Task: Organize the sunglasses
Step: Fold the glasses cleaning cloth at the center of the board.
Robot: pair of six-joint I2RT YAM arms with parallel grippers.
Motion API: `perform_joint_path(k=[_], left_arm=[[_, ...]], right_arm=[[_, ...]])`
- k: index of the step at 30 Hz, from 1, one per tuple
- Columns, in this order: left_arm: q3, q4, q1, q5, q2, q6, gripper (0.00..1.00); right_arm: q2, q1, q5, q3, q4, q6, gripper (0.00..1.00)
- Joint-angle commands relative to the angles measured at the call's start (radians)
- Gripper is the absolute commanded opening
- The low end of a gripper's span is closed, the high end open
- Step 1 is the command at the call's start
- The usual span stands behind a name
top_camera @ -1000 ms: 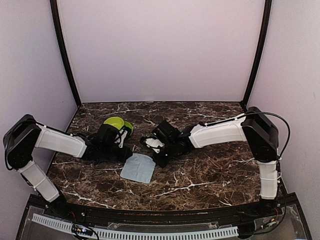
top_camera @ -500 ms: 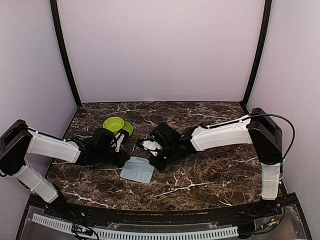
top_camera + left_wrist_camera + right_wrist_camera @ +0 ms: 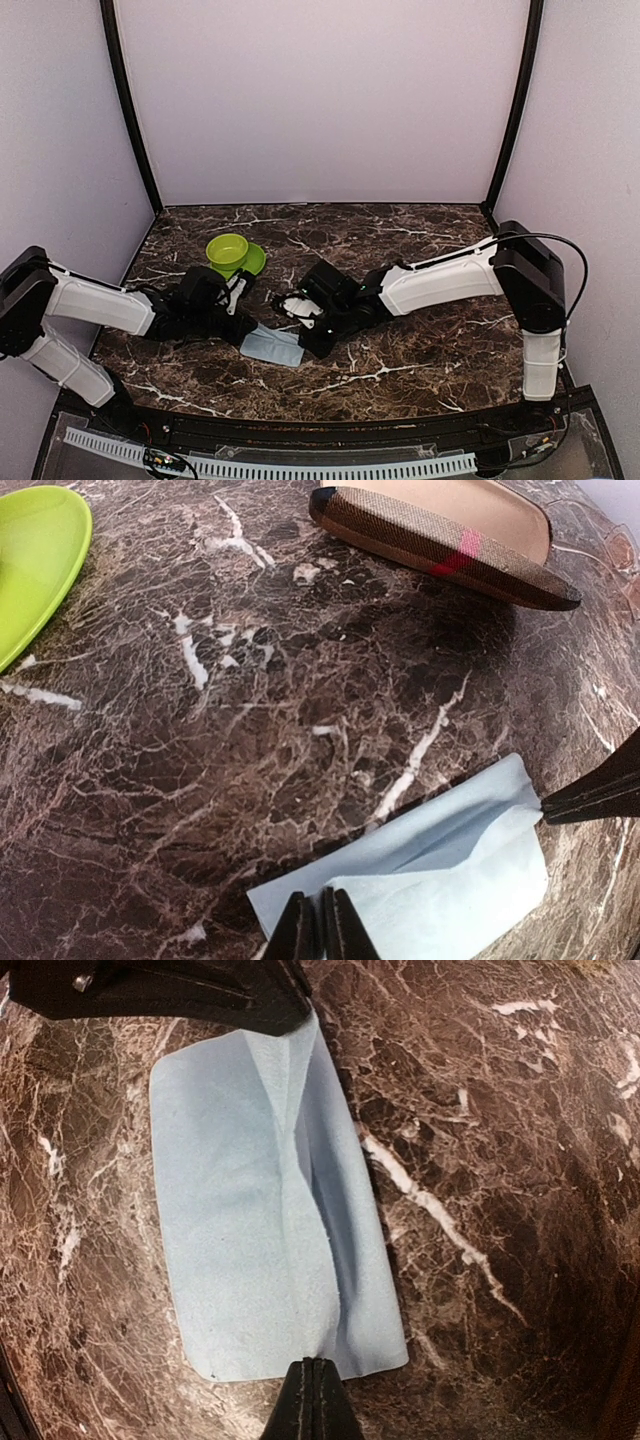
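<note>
On the dark marbled worktop (image 3: 430,345) a pale blue cloth (image 3: 272,346) lies near the middle, toward the near edge, with a raised crease running between the two grippers. The left gripper (image 3: 320,932) has its fingers almost together, pinched on the cloth's left edge. The right gripper (image 3: 313,1396) is fully closed and nips the opposite, right edge of the cloth. Just beyond the cloth, on the far side, sits an open brown plaid case (image 3: 440,538) with a tan lining. Beside it, at the edge of the left wrist view, a clear curved piece that looks like the sunglasses (image 3: 612,548) shows only in part. A green bowl (image 3: 228,247) stands farther left and back.
</note>
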Motion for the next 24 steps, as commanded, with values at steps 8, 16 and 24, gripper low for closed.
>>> perform_joint_path(k=[8, 16, 24], left_arm=[[-0.055, -0.031, -0.029, -0.021, -0.056, -0.04, 0.07], [-0.064, -0.038, -0.05, -0.034, -0.054, -0.049, 0.07], [-0.057, -0.057, -0.057, -0.044, -0.066, -0.039, 0.03]], right_arm=[[-0.044, 0.031, -0.031, -0.039, 0.055, 0.043, 0.0], [-0.04, 0.036, -0.037, -0.041, 0.059, 0.049, 0.0], [-0.045, 0.044, -0.039, -0.047, 0.059, 0.055, 0.0]])
